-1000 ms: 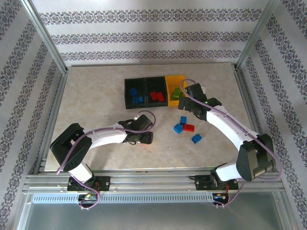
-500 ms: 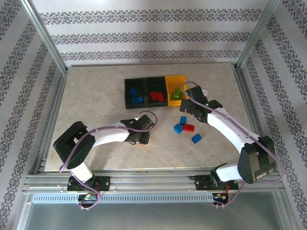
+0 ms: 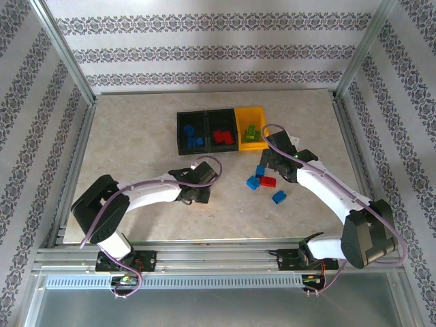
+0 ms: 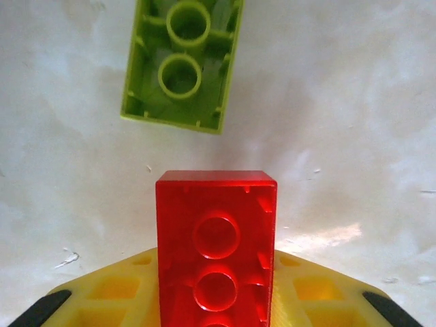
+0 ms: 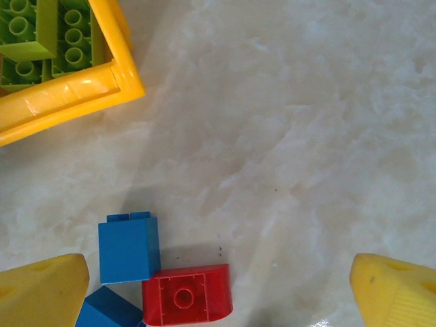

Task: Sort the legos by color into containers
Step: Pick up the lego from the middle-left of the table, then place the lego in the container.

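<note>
My left gripper is shut on a red lego, which stands up between its yellow fingers. A lime green lego lies hollow side up on the table just ahead of it. The containers stand in a row at the back: two black bins holding blue and red legos, and a yellow bin holding green ones. My right gripper hangs open just right of a loose cluster of two blue legos and a red one. Nothing is between its fingertips.
Another blue lego lies apart, nearer the front right. Metal frame posts and patterned walls enclose the table. The yellow bin's corner is close to my right gripper on its far left.
My left gripper has shut on the red lego. My right gripper has drawn back from the yellow bin toward the loose legos, staying open.
</note>
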